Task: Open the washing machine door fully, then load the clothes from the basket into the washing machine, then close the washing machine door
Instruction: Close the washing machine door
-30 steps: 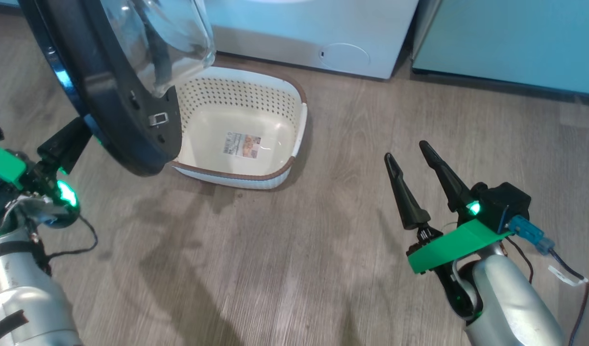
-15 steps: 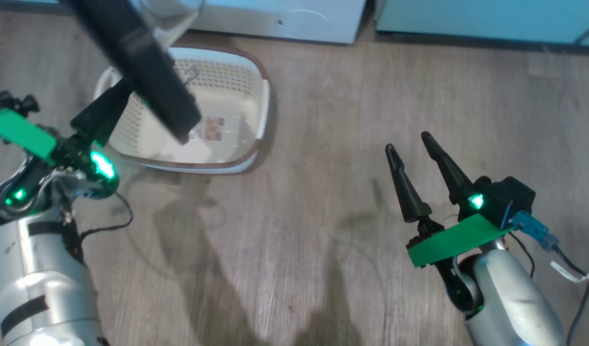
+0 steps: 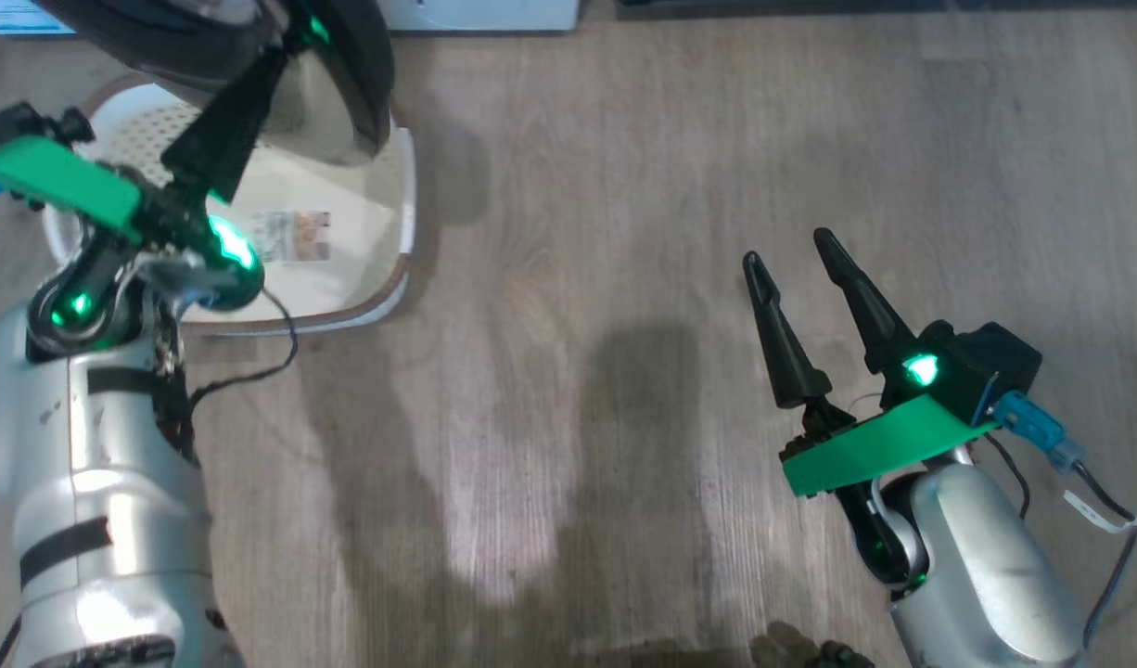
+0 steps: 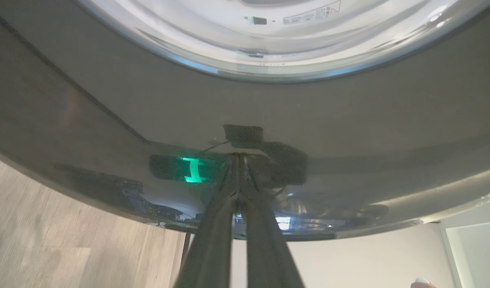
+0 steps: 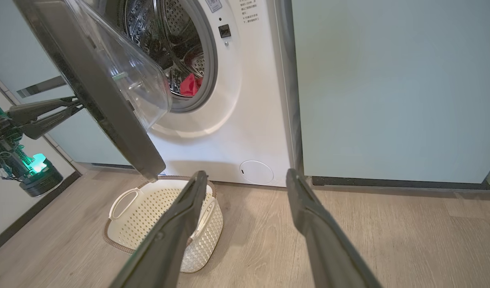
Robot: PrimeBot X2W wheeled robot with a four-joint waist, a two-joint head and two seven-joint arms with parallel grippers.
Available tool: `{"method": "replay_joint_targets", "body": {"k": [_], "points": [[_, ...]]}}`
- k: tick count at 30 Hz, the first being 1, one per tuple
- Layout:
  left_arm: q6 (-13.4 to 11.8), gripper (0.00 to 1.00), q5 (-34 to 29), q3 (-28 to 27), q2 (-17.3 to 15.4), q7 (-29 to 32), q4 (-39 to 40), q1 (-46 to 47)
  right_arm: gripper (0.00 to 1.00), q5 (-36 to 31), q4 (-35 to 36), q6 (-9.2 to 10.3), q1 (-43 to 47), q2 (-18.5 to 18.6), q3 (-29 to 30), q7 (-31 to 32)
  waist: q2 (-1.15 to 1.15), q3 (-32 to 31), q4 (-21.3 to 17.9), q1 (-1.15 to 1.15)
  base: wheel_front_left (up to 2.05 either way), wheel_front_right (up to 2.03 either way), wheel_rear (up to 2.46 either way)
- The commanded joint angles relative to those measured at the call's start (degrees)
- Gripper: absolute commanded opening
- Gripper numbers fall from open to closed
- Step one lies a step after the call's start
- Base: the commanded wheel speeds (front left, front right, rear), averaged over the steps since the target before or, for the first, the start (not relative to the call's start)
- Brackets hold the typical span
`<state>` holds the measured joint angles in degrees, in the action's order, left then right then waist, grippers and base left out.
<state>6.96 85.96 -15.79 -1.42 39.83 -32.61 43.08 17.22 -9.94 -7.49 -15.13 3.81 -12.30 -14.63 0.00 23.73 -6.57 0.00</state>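
Overhead, in the head view, the washing machine door (image 3: 364, 83) is seen at the upper left, hung over the far part of the basket (image 3: 374, 250). The basket is set on the wooden floor (image 3: 578, 278), with a sticker (image 3: 295, 237) on its bare bottom. The left end effector (image 3: 276, 60) is pointed up and to the right, its fingers pressed together with nothing between them and its tips laid against the door. The right end effector (image 3: 785, 250) is held well apart at the lower right above the floor, its two fingers spread wide and gripping nothing, pointed up and slightly left. A strip of the washing machine (image 3: 476, 11) is caught at the top edge.

In the left wrist view, the closed fingers are met at their tips by their own reflection on the door's glossy black rim. The clear glass is curved across the top.

In the right wrist view, the door is seen edge-on and half swung. Its long line is slanted from upper left to lower right, its glass dome is turned toward the drum opening, and its lower edge is hung above the basket. The clothes (image 5: 189, 86) are seen as red fabric inside the steel drum. The basket is stood before the machine, with one white handle (image 5: 123, 202) turned to the view's left. A round white flap (image 5: 256, 172) is set low on the machine's front, and a pale teal cabinet (image 5: 389, 80) is stood just beside it.
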Motion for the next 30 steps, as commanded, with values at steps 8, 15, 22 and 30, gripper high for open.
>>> {"method": "replay_joint_targets", "body": {"k": [8,15,22,30], "points": [[0.46,0.00,2.41,-0.08,-1.46,-10.15,-3.69,7.21,1.00,2.53,2.64,0.00,-1.51,-0.91,-1.82,-0.37,0.00,2.48,-4.93,0.00,0.00,0.00,0.00],[0.50,0.00,1.86,-1.38,-1.48,-18.76,-7.80,13.35,1.00,4.72,3.21,0.00,-1.80,-0.92,-2.28,-0.37,0.00,3.89,-9.05,0.00,0.00,0.00,0.00],[0.52,0.00,0.00,-1.58,-1.55,-26.70,-10.85,18.84,1.00,6.76,3.44,0.00,-2.01,-0.92,-2.95,-0.37,0.00,4.63,-13.16,0.00,0.00,0.00,0.00],[0.52,0.00,-1.75,-1.08,-1.55,-34.20,-15.46,23.94,1.00,8.24,3.83,0.00,-1.59,-0.92,-2.87,-0.37,0.00,4.84,-15.79,0.00,0.00,0.00,0.00]]}}
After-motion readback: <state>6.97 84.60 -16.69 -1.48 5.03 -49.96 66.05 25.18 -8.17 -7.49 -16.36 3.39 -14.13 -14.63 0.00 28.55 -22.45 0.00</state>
